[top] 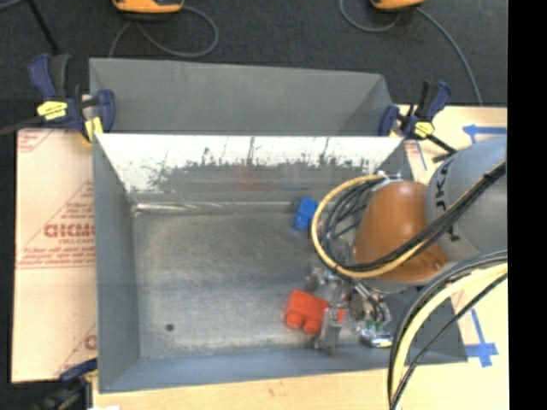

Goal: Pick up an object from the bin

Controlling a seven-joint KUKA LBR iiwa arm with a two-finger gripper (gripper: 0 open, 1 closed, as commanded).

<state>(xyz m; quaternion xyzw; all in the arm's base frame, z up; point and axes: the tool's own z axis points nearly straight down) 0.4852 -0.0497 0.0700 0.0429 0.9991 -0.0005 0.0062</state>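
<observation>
— Where is the pincer (332, 325) sitting right now?

— It is hanging low in the grey bin (115, 254), close to the near wall. Whether it is standing apart or closed together, I cannot tell; the wrist parts are crowding it.

— And the thing it is nearest to?

— A red block (302, 310), chunky and squarish, is lying on the floor just beside the pincer, on the side away from the arm. Whether the two are touching is not showing clearly.

— Anything else lying around?

— A small blue piece (304, 214) is resting well beyond the pincer, toward the far wall. A tiny dark speck (169, 328) is sitting far off past the red block.

— Is something getting in the way?

— The orange cover (395, 229) on the wrist and the looping cables (329, 220) are hanging above the pincer and hiding the floor behind it.

— Any writing?

— Dark letters are showing on the grey arm (474, 195), but cables are crossing them, so I am not reading them.
</observation>
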